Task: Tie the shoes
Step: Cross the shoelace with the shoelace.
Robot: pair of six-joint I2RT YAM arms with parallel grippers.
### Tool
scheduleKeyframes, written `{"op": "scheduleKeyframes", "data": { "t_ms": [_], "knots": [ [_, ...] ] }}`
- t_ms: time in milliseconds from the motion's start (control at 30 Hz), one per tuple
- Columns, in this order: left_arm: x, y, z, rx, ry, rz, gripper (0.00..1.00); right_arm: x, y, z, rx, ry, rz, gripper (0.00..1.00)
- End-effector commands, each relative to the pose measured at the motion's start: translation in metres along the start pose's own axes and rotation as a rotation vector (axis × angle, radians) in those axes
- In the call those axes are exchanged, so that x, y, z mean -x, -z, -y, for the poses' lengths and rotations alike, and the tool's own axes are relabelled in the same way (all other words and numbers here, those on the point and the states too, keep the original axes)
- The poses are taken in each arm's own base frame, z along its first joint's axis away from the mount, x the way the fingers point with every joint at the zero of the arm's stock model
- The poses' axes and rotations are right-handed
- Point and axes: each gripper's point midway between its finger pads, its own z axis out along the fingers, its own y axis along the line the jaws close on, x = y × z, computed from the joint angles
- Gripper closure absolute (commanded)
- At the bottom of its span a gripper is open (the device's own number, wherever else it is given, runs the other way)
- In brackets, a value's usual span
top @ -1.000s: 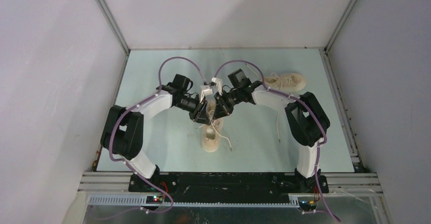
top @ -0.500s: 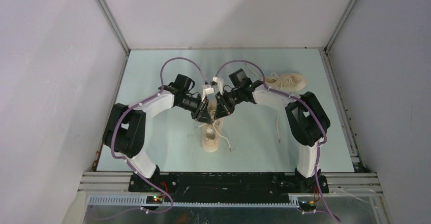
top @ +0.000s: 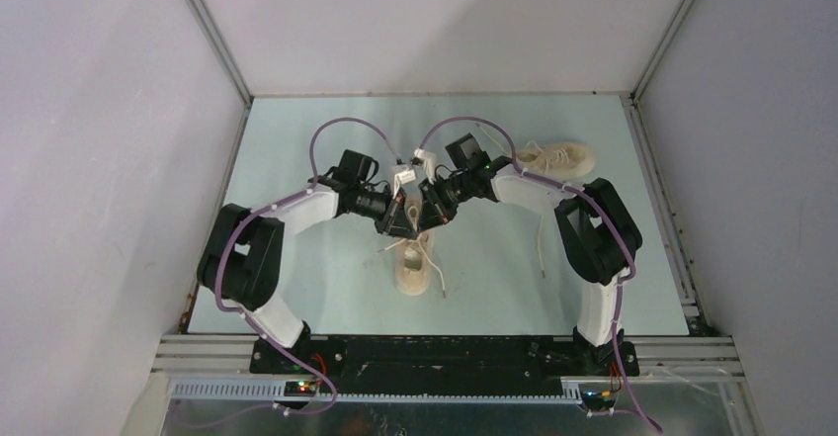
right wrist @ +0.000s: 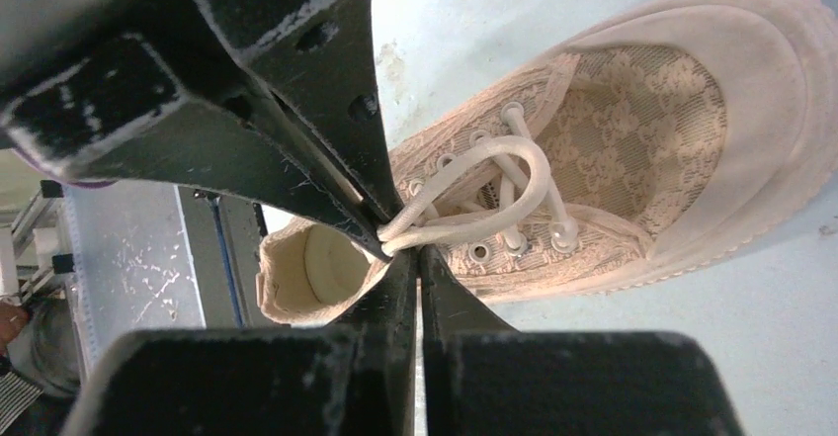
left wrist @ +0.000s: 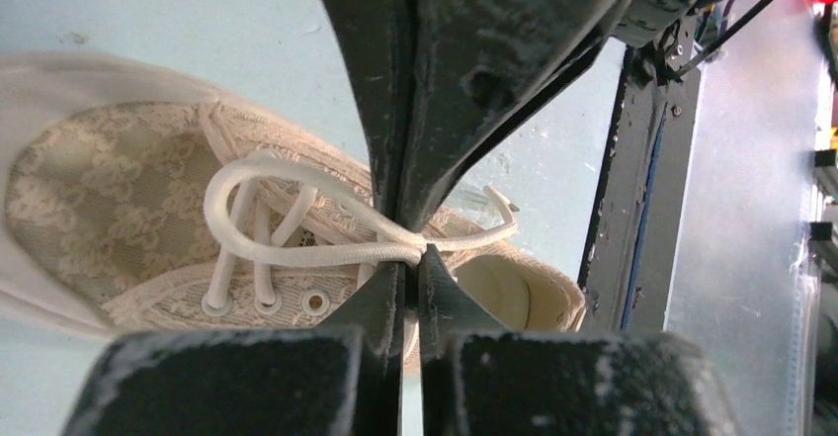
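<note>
Table (top: 296, 288): pale blue.
Near shoe (top: 413, 270): centre, heel toward 6 o'clock.
Far shoe (top: 563, 158): 2 o'clock.
Left jaws: pinched on lace (left wrist: 316, 257).
Right jaws: pinched, apparently same lace.

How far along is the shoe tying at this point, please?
No finished bow shows on either shoe. In hand: the left gripper and right gripper are each shut on the lace of the near shoe. Left to do: that knot, then the far shoe, its laces loose.
</note>
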Motion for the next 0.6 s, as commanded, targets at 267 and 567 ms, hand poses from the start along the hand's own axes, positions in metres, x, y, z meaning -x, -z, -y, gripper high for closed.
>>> {"op": "scheduleKeyframes", "data": {
  "t_ms": [267,567],
  "knots": [
    [0.016,0.015,-0.027,0.180,0.084,0.121,1.00,0.001,-0.006,-0.050,0.190,0.085,-0.018,1.00],
    [0.013,0.020,-0.035,0.225,0.152,0.215,1.00,-0.005,-0.012,-0.066,0.254,0.051,-0.043,1.00]
  ]
}}
